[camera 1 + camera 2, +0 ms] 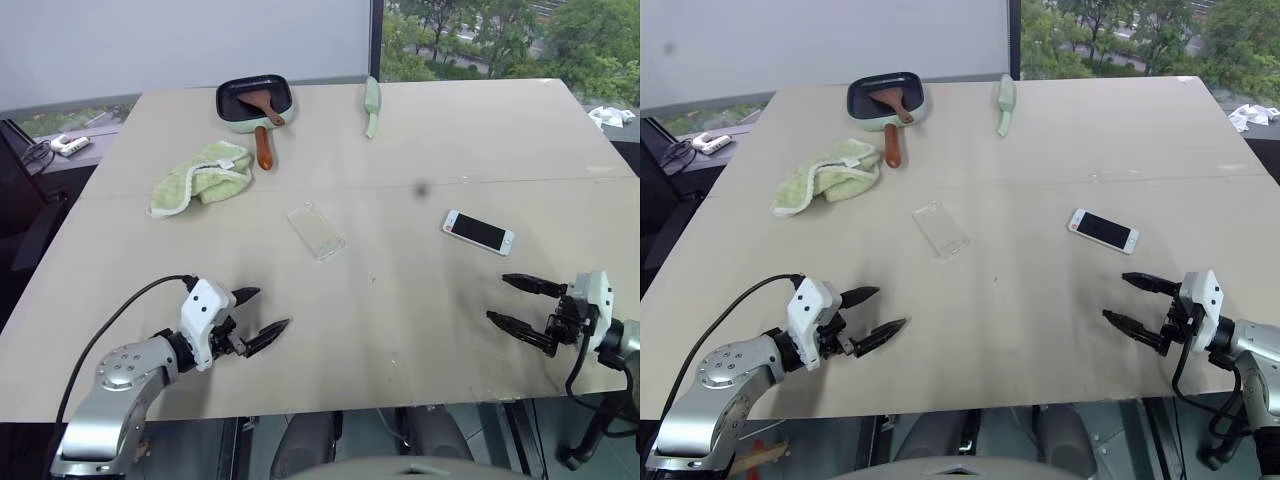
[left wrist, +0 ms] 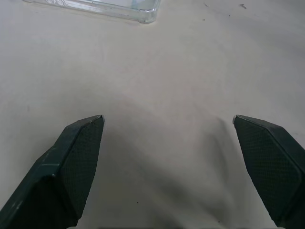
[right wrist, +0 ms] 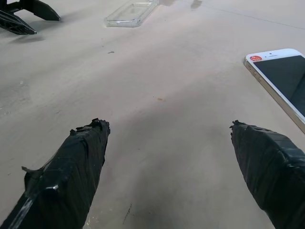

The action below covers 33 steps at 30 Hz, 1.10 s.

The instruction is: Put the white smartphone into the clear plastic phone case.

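The white smartphone (image 1: 478,232) lies flat, screen up, on the right part of the beige table. The clear plastic phone case (image 1: 315,230) rests near the table's middle, left of the phone. My left gripper (image 1: 266,312) hovers open over the near left of the table, well short of the case (image 2: 102,6). My right gripper (image 1: 497,299) stands open at the near right, a little nearer than the phone (image 3: 281,76), with nothing between its fingers.
A green cloth (image 1: 200,176) lies at the back left. Behind it sits a green pan (image 1: 255,103) with a wooden-handled spatula. A pale green tool (image 1: 372,105) lies at the back centre. The table's front edge (image 1: 300,408) runs just below both grippers.
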Tool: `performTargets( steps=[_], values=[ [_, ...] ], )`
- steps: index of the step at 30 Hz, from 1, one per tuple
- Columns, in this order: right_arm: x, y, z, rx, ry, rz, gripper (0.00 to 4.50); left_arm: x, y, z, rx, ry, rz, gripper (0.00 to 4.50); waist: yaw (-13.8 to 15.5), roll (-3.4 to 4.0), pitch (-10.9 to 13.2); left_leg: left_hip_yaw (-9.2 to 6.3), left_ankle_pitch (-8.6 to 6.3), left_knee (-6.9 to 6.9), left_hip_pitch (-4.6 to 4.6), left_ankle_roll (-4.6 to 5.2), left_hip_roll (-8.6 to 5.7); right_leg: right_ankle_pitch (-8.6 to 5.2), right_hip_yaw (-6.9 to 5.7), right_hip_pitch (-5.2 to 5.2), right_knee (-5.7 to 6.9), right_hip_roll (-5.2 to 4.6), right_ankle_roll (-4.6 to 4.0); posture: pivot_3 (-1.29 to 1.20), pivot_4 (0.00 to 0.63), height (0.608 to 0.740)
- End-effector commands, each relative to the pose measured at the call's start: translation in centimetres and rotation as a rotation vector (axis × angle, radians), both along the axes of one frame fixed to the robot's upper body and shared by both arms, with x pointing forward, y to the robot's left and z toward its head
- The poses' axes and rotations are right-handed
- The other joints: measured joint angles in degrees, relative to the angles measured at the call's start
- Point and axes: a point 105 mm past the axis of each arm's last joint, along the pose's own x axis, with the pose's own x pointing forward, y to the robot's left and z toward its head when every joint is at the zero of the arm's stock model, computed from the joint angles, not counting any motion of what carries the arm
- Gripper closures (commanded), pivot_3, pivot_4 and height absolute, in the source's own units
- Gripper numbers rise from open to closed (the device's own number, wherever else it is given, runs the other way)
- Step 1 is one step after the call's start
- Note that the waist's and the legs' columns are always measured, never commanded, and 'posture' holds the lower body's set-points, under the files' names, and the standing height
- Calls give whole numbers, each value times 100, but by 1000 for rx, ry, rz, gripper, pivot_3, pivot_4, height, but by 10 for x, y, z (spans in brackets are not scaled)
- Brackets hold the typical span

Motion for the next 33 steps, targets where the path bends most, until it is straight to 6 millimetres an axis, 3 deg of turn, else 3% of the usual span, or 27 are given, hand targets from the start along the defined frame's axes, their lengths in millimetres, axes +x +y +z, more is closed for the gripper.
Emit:
performTargets(
  steps=[1,20,30,33],
  values=[
    [-1,-8,8,-23,-39,-8,94,-2,-2,3,-4,-26,-19,0,0,0,0,0,0,0,0,0,0,0,0,0,0,0,0,0,150,740],
    [-3,-7,5,-14,-44,-6,94,6,3,3,-18,-62,-44,0,1,0,0,0,0,0,1,0,0,0,-1,1,0,0,0,0,150,740],
    [-9,24,20,61,-56,96,94,42,-1,24,33,-96,-300,0,2,-1,0,-5,0,2,2,0,-2,0,-10,5,2,9,0,0,150,740],
    [-11,40,25,66,-94,123,94,75,-4,41,53,-127,-400,0,2,-5,2,-6,0,2,0,0,-5,1,-14,5,0,11,1,0,150,740]
  ],
)
